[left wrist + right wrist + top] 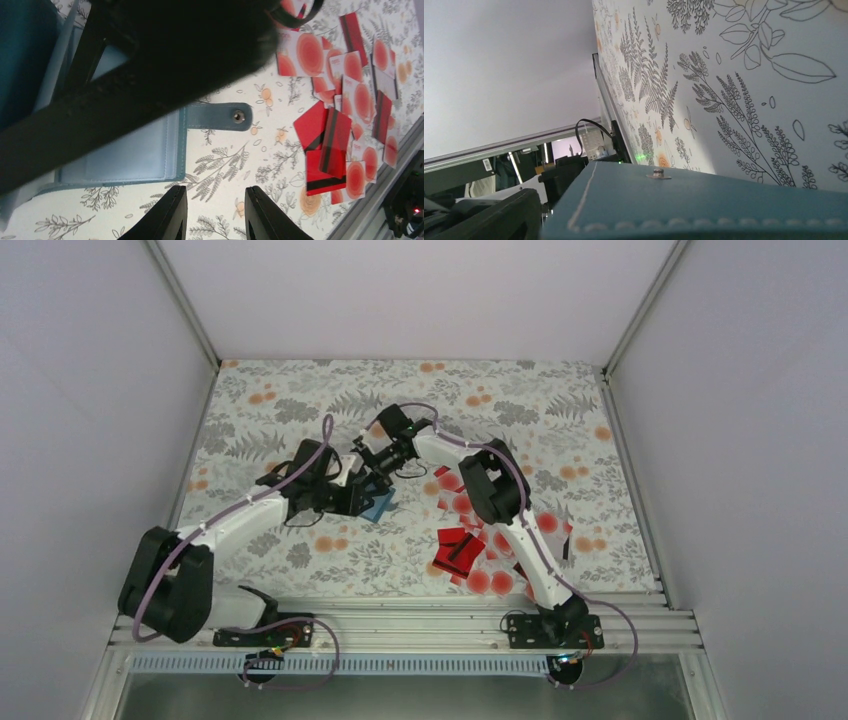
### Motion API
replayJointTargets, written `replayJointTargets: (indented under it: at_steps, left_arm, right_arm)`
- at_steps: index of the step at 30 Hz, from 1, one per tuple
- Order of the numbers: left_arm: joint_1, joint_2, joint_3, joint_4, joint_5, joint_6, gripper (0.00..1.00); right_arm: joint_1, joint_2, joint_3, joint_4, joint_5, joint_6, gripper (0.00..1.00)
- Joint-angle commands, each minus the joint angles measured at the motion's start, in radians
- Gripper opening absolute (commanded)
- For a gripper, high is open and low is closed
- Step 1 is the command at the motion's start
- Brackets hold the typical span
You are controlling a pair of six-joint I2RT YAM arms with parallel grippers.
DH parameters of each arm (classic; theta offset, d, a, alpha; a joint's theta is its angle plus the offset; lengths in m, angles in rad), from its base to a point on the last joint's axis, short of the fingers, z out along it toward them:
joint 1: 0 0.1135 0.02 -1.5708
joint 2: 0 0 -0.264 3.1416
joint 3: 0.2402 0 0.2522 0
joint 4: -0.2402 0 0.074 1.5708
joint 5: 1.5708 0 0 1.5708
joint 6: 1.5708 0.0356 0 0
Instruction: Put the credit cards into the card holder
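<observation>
The teal card holder [379,508] lies open on the floral cloth, its light blue inside [130,155] up and its snap tab [239,116] pointing toward the cards. My right gripper [372,472] reaches over it and is open at its raised cover, which fills the bottom of the right wrist view [704,205]; only one of its fingers shows there. It is a black blur in the left wrist view [165,55]. My left gripper [352,498] [215,215] is open and empty just beside the holder's edge. The credit cards [462,548] [332,145], red and pale with red dots, lie scattered to the right.
An aluminium rail [400,620] [370,200] runs along the near table edge, close to the card pile. White walls enclose the table on three sides. The right arm's forearm [520,530] passes over part of the card pile.
</observation>
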Motion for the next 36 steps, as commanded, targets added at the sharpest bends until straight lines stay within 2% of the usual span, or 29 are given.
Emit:
replayJointTargets:
  at_steps: [1, 7, 12, 18, 28, 36]
  left_arm:
    - [0.005, 0.072, -0.01, 0.107, 0.013, 0.03, 0.31]
    - [0.005, 0.185, 0.039, 0.187, 0.043, 0.016, 0.31]
    - [0.005, 0.263, 0.119, 0.099, -0.128, 0.031, 0.31]
    - [0.005, 0.256, 0.132, 0.04, -0.247, 0.062, 0.31]
    - [0.033, 0.291, 0.166, 0.01, -0.39, 0.083, 0.31]
    - [0.06, 0.4, 0.228, 0.006, -0.405, 0.133, 0.32]
  right_arm:
    - [0.003, 0.028, -0.007, -0.013, 0.065, 0.03, 0.99]
    - [-0.004, 0.031, -0.009, -0.044, 0.07, 0.007, 0.99]
    - [-0.013, 0.023, -0.026, -0.077, 0.084, -0.023, 0.99]
    - [-0.031, 0.011, -0.069, -0.094, 0.1, -0.044, 0.99]
    - [-0.063, -0.017, -0.112, -0.119, 0.122, -0.082, 0.99]
    - [-0.073, -0.023, -0.131, -0.154, 0.147, -0.126, 0.99]
